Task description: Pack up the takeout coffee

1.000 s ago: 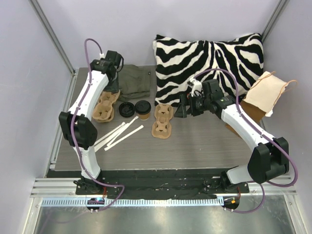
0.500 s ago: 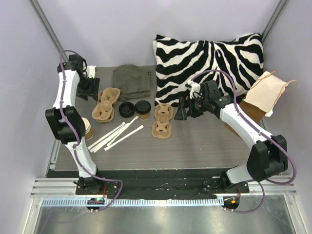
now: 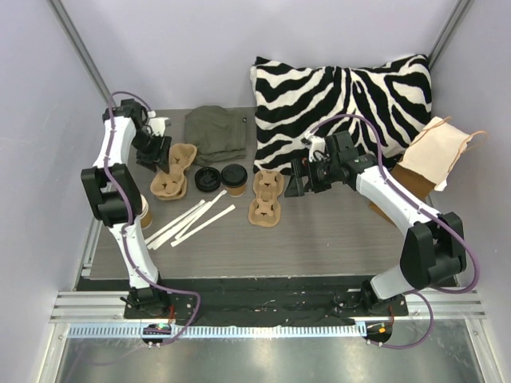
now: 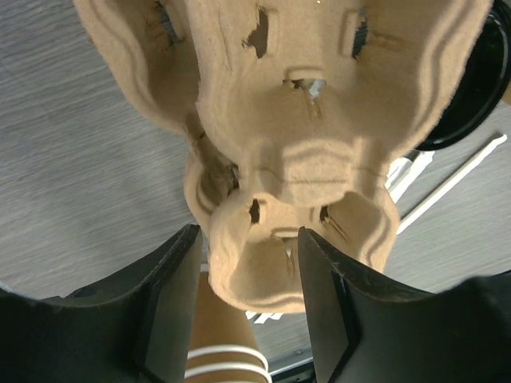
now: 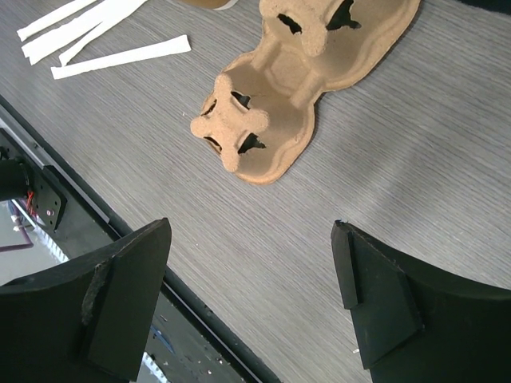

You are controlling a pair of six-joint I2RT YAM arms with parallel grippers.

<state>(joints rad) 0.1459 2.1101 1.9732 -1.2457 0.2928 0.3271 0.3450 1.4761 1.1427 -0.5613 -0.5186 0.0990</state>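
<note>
A brown paper coffee cup with a dark top stands mid-table, next to a black lid. A second tan cup with a pale rim stands by the left arm and shows low in the left wrist view. My left gripper is open, its jaws either side of the near end of the left pulp carrier, seen close up in the wrist view. My right gripper is open and empty, just right of the second carrier, which lies ahead of its jaws.
White paper strips lie in front of the cups. A folded green cloth lies at the back. A zebra pillow and a tan paper bag fill the back right. The table's front edge is well in front of the right gripper.
My left arm swung out to the left and brought its gripper down onto the left carrier's end. My right gripper stayed near the second carrier.
</note>
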